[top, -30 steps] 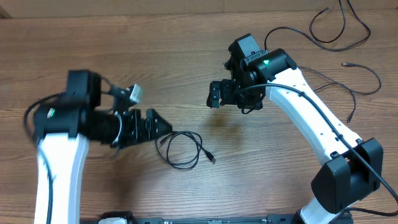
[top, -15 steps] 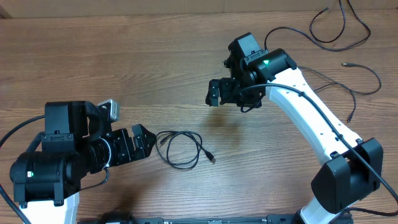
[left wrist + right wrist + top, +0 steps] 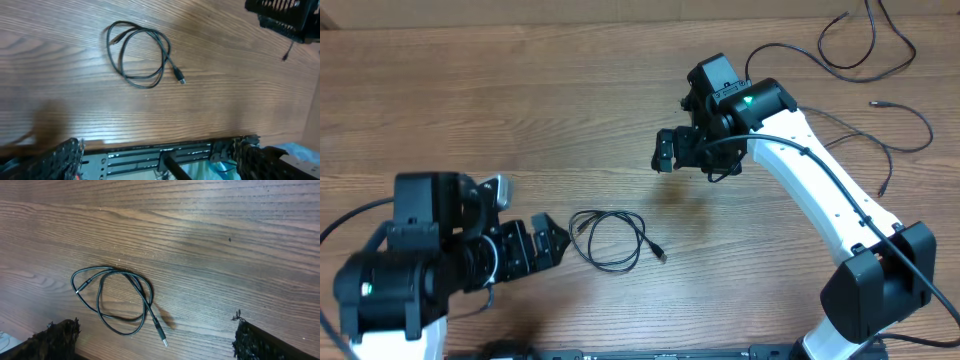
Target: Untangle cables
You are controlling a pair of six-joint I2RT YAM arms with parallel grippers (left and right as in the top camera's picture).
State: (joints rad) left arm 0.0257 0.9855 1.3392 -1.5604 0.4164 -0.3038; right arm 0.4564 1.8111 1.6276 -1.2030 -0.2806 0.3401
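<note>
1. My left pincer (image 3: 552, 243) is released and holds nothing. It sits high over the table (image 3: 570, 100), just beside the coiled cable (image 3: 641, 233).
2. My right pincer (image 3: 665, 152) is spread wide too, empty, hanging above the table well apart from that coil.
3. The coil lies alone between the two arms, touching no other cable, so I judge the separating largely done.
4. What is left, I think, is opening the coil: its strands cross over themselves in a double loop.
5. The other cables (image 3: 823, 45) lie at the far right edge. I cannot tell whether they are snagged.
6. Only the overhead view shows those far cables and both arms.
7. The wrist views show the coil's crossings (image 3: 145, 297) and its plug end (image 3: 180, 78) more clearly.
</note>
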